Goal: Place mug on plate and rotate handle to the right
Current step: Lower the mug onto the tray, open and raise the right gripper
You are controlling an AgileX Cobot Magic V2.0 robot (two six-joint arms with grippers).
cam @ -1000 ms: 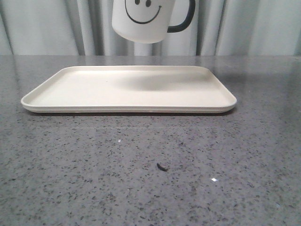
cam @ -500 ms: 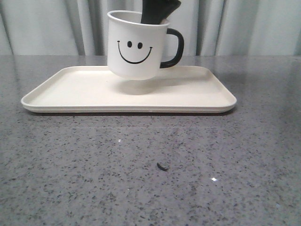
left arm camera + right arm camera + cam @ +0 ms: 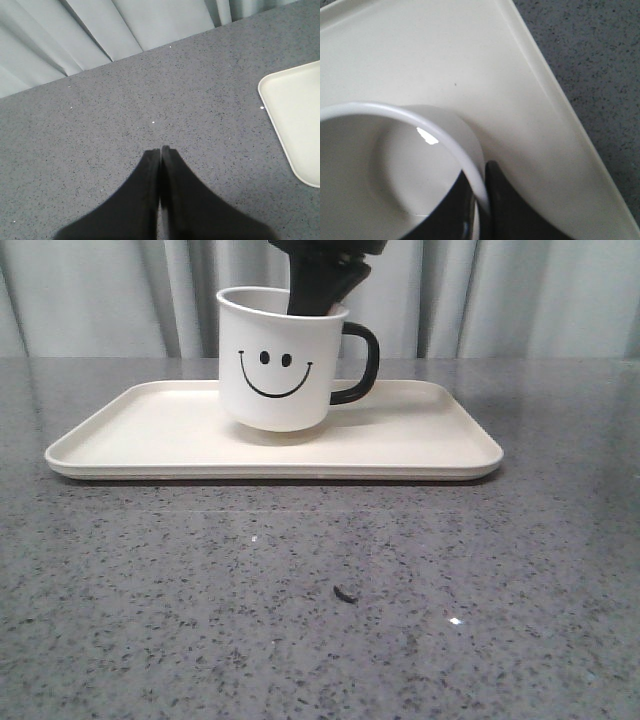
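The white mug (image 3: 278, 360) with its black smiley face hangs just above the cream plate (image 3: 420, 445), slightly left of the plate's middle. Its black handle (image 3: 362, 363) points right. My right gripper (image 3: 322, 295) comes down from above and is shut on the mug's rim (image 3: 470, 165), one finger inside the cup, the other outside. The smiley faces the front camera. My left gripper (image 3: 160, 150) hangs shut over bare table with nothing in it, the plate's corner (image 3: 295, 110) off to one side.
The grey speckled table (image 3: 320, 590) runs in front of the plate, with a small dark speck (image 3: 345, 593) on it. Pale curtains (image 3: 540, 295) close off the back.
The mug has come down from high above the plate to just above it, shifting a little left, with my right gripper still on its rim.
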